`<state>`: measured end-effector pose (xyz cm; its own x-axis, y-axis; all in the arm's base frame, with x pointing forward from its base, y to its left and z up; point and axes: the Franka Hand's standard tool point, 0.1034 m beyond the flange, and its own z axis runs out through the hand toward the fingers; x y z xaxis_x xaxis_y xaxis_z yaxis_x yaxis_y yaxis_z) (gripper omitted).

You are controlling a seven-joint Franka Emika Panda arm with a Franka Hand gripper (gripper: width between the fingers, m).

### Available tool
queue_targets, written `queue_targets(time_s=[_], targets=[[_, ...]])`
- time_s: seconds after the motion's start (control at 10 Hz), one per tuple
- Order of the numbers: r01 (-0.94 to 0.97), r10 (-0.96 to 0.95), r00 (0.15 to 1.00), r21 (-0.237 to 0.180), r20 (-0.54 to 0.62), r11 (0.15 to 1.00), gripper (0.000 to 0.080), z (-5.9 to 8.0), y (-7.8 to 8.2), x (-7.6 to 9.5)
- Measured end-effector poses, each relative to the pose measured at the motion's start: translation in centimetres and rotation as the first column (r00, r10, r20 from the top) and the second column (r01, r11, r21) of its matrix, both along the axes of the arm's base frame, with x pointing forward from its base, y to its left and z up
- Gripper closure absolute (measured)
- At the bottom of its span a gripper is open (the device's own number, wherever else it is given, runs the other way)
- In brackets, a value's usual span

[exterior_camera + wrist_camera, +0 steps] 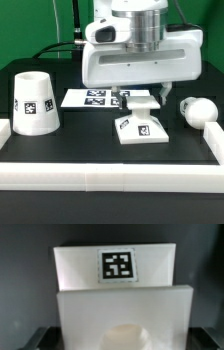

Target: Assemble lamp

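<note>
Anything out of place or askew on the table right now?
Only the bulb: it lies on its side near the exterior view's right edge. The shade stands upright and the base sits flat below the gripper.

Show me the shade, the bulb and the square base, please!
shade (33,106): exterior view, on its side wall by the tag.
bulb (195,108): exterior view, on its rounded end.
base (143,129): exterior view, on its tagged top face.

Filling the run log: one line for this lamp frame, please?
gripper low over base, grip unclear | shade standing, exterior view's left | bulb lying apart, exterior view's right | no parts joined
</note>
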<state>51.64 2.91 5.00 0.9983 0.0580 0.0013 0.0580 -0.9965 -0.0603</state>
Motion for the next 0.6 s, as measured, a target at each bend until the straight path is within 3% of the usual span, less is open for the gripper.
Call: queue_targets(time_s=[0.6], targets=[[0.069,-0.07,0.995,0.021,0.074,0.997,0.0266,0.1,4.4,7.0]])
